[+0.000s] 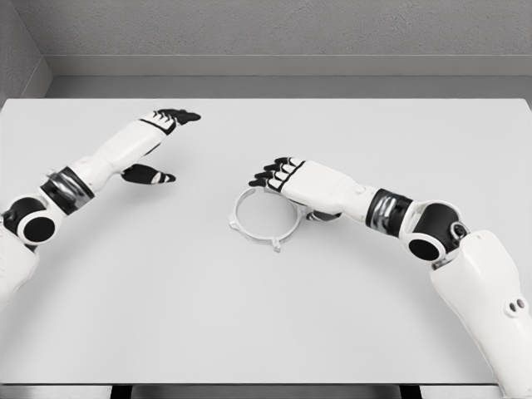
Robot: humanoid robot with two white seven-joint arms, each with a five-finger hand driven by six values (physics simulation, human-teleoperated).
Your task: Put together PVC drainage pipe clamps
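Right hand (287, 179) sits palm-down over the upper right rim of the pipe clamp ring (264, 218), arm coming in from the lower right. Black fingertips (268, 173) point left, gently curled and side by side; they hover just above the ring's top edge. Thumb is hidden under the palm, so whether it touches the ring can't be told. No visible grip on the ring.

Clamp ring is pale grey, lying flat on the white surface (349, 332), roughly centre of the view. Small tabs stick out from its bottom and left edges. The part of the ring nearest the wrist is covered by the hand.

Left hand (158, 141) is well apart from the ring, up and to the left. Fingers stretched out straight toward the right, thumb splayed below them, holding nothing. Forearm angles in from the lower left.

Grey wall (274, 33) runs behind the far edge of the surface.
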